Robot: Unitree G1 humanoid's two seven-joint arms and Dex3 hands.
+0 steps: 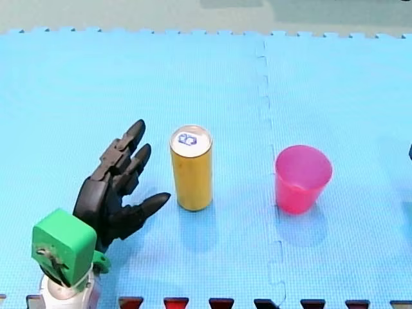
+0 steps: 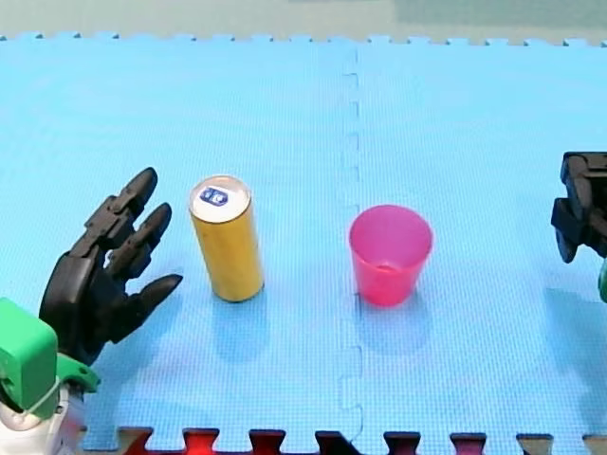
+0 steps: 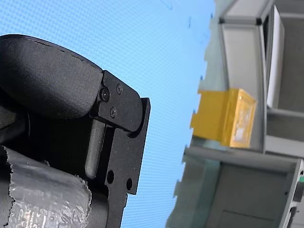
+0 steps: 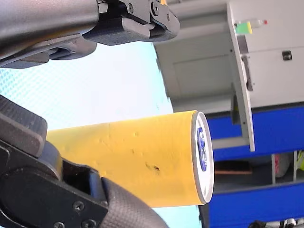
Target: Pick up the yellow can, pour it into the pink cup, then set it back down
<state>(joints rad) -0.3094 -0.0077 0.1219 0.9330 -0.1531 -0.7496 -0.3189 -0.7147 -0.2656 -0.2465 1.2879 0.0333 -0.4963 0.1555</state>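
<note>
A tall yellow can with a silver top stands upright on the blue foam mat, left of centre. A pink cup stands upright to its right, about a can's height away, and looks empty. My left hand is open just left of the can, thumb pointing at its base, not touching it. In the second wrist view the can lies between dark fingers with a gap on the upper side. My right hand hangs at the far right edge, well clear of the cup.
Interlocking blue mat tiles meet at a seam running between can and cup. The mat's toothed front edge is close to me. Beyond the mat stand grey cabinets with a yellow box.
</note>
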